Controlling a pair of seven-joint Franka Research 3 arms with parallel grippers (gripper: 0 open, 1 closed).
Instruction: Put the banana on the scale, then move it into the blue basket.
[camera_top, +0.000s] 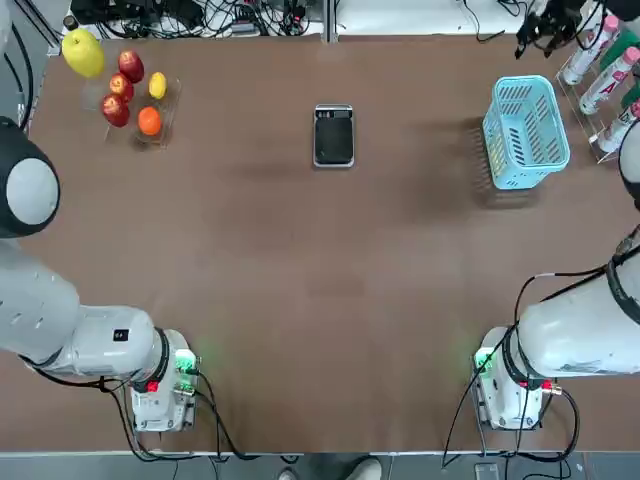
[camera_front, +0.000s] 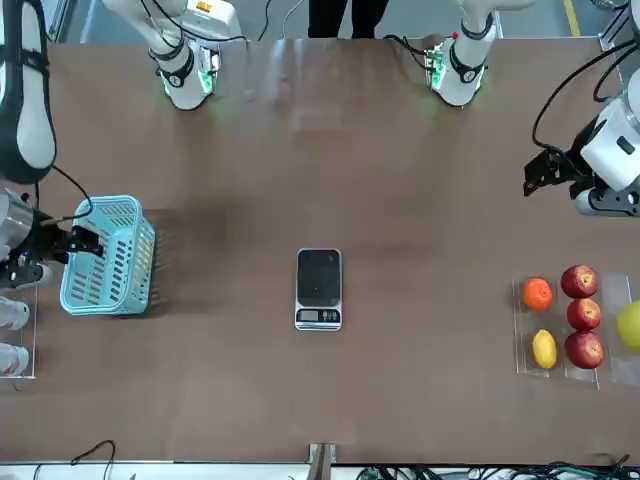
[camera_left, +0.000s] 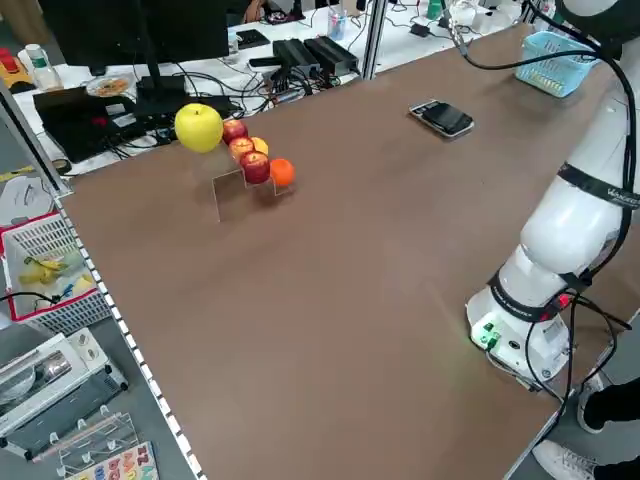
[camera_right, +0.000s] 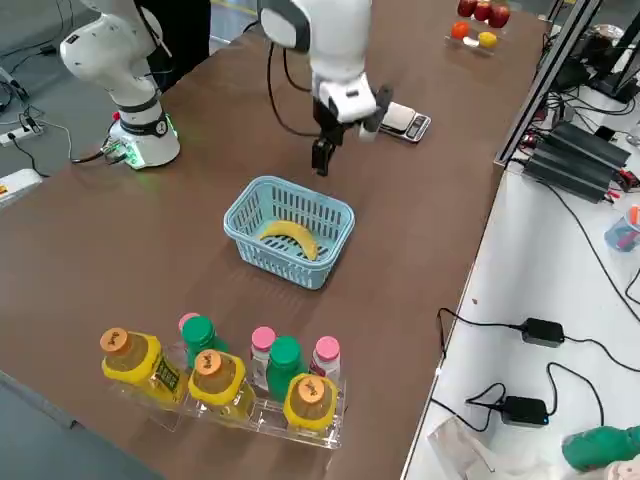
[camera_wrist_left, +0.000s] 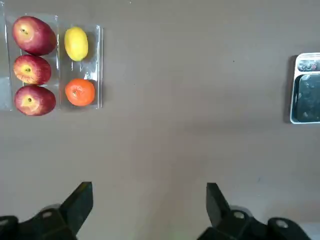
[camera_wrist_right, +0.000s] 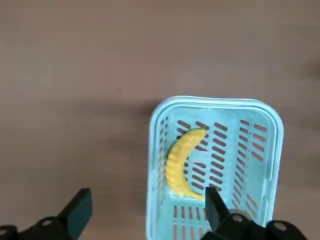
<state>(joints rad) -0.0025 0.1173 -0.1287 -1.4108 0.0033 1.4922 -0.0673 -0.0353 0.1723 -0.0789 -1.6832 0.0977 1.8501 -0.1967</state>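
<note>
Banana lies inside the basket, curved along its floor, with nothing gripping it. From the right wrist it shows as a yellow crescent against the basket's slotted bottom, close to one long wall.

Right tool hangs above the bench, raised over the strip between basket and scale, clear of the basket's rim and not touching the banana. Its fingers stand wide apart and empty; in the wrist view the banana sits between and beyond them, nearer the other finger.

Scale lies flat on the bench well apart from the basket, its black top bare. Seen from across the bench, the scale sits about midway between the basket and the fruit.

Left tool hovers above the bench beside the fruit tray, on the far side of the scale from the basket. Its fingers are spread apart too, holding nothing. The clear tray carries three red apples, a lemon and an orange, and a larger yellow fruit sits just beside them.

Beyond the basket, away from the scale, a clear rack of bottles with yellow, green and pink caps stands at the bench's edge.
</note>
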